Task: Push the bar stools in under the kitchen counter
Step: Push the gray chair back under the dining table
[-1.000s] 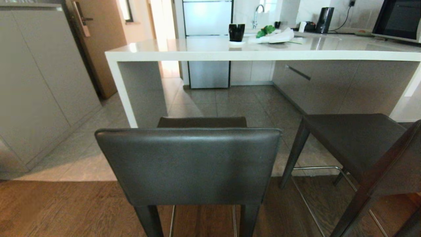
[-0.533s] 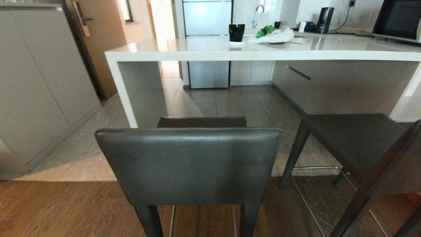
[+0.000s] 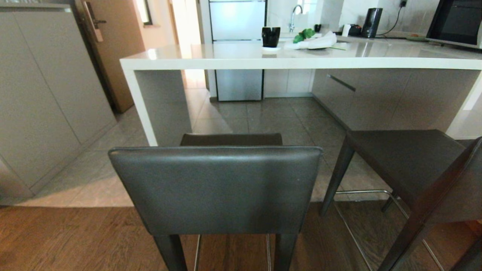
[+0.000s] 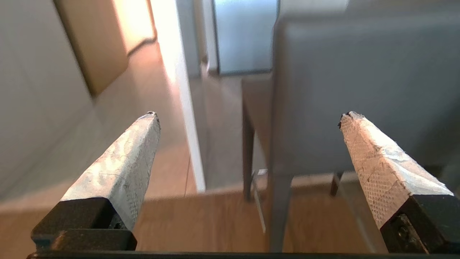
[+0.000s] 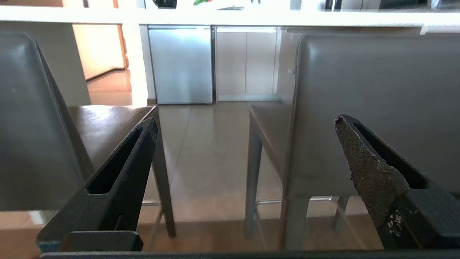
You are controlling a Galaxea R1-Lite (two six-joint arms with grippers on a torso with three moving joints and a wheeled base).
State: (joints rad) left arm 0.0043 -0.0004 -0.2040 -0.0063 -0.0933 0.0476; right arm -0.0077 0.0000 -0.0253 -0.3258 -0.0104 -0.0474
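Neither of my arms shows from the head camera; I only have them through the wrist cameras. My left gripper (image 4: 248,115) has its jaws spread wide with nothing between them, the pale textured fingertips (image 4: 143,126) far apart and pointing forward and slightly down. My right gripper (image 5: 246,122) is likewise spread wide and empty, its dark fingers (image 5: 359,154) reaching roughly level ahead of the wrist. Neither gripper is touching anything; both hang in free air.
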